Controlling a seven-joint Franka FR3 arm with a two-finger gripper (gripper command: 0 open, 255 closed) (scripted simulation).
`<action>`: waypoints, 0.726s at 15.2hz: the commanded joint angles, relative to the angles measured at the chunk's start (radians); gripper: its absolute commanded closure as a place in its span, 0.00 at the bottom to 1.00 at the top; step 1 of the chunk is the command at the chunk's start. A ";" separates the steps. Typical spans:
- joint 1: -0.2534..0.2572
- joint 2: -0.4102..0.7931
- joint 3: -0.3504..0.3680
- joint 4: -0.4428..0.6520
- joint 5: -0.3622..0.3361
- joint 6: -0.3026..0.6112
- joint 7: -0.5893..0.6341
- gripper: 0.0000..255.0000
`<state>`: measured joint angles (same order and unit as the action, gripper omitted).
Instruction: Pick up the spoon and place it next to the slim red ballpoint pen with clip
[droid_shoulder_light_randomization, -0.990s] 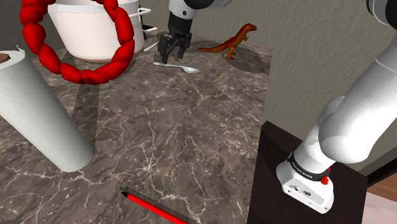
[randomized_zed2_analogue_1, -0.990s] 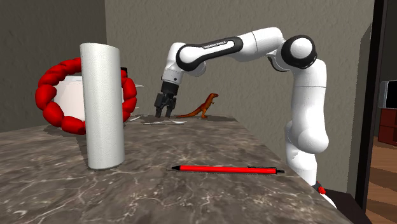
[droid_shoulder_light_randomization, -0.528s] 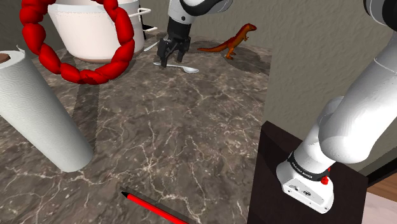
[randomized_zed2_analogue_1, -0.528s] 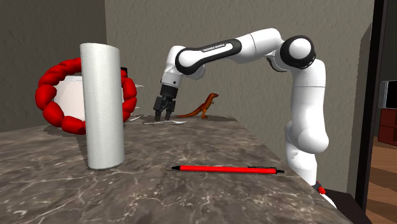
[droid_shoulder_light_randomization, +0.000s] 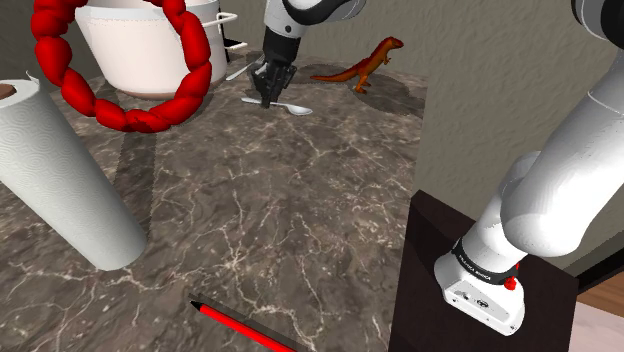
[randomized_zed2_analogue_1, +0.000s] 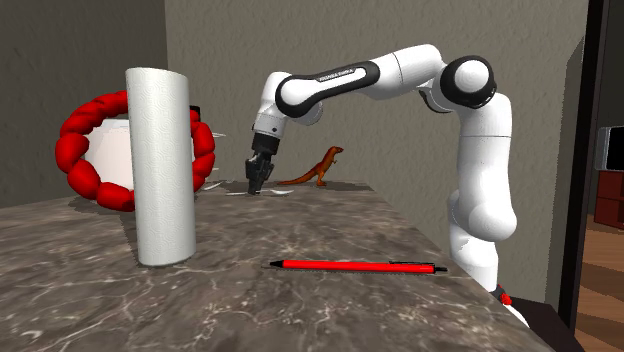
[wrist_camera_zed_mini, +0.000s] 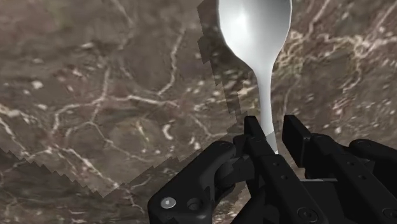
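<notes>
The all-black two-finger gripper (droid_shoulder_light_randomization: 267, 96) is closing its jaws around the handle of a shiny silver spoon (wrist_camera_zed_mini: 256, 32) lying at the brown marble countertop's (droid_shoulder_light_randomization: 280, 200) far end, well apart from the slim red ballpoint pen (randomized_zed2_analogue_1: 355, 266) at the near edge.

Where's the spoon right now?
In the shoulder view, the spoon lies near the far edge of the tabletop, between the white pot and the toy dinosaur, its handle between the gripper's fingers but not yet clasped.
</notes>
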<state>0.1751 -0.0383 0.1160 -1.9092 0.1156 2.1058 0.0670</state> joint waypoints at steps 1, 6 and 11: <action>0.000 0.000 0.000 0.000 0.000 0.000 0.000 1.00; 0.000 -0.001 0.000 0.012 -0.001 -0.013 0.001 1.00; -0.001 -0.005 -0.001 0.075 -0.004 -0.079 0.008 1.00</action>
<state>0.1749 -0.0448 0.1158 -1.8477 0.1123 2.0386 0.0752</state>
